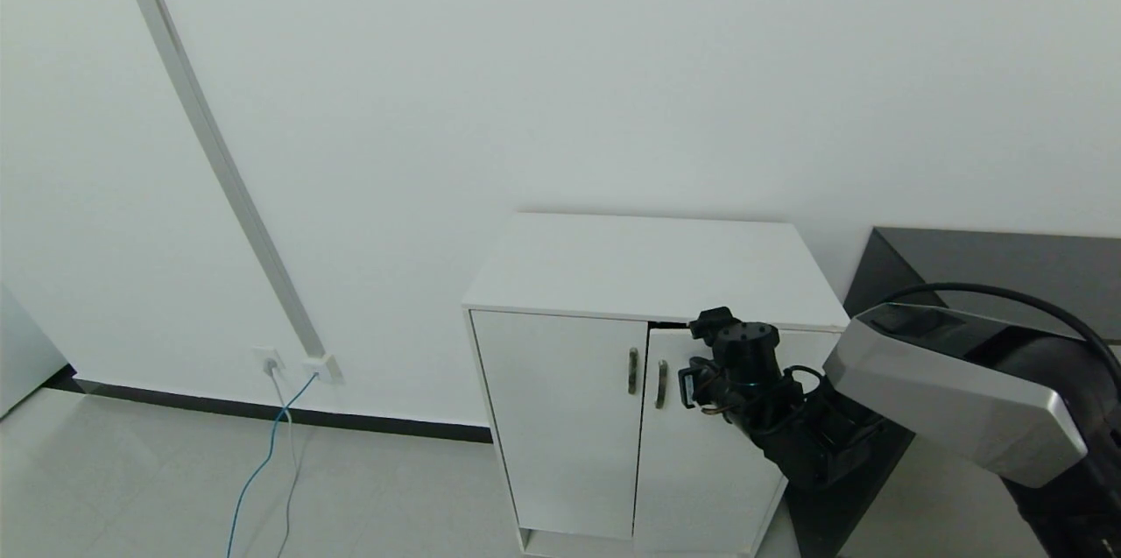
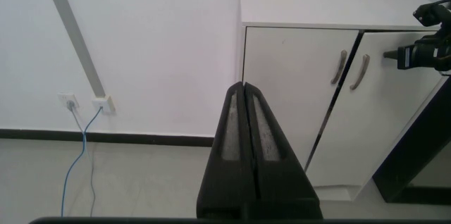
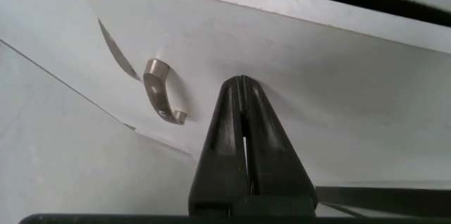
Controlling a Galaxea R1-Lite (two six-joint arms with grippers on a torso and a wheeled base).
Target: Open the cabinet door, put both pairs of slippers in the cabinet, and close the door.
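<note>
right gripper (image 3: 243, 82) pinched together just beside right door handle (image 3: 161, 91), left gripper (image 2: 244, 86) likewise together, facing white cabinet (image 2: 296, 76)

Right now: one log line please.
step: close door | right gripper: fingers shut, beside right door handle | left gripper: fingers shut, away from cabinet

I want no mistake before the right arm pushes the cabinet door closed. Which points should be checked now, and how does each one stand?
1. Right gripper at the right door: ok, its fingers are shut beside the handle.
2. Right door free to swing: ok, it looks slightly ajar at its top edge.
3. Left door closed: ok.
4. Left gripper away from the doors: ok, shut and well back.
5. Where the slippers lie: cannot tell.
</note>
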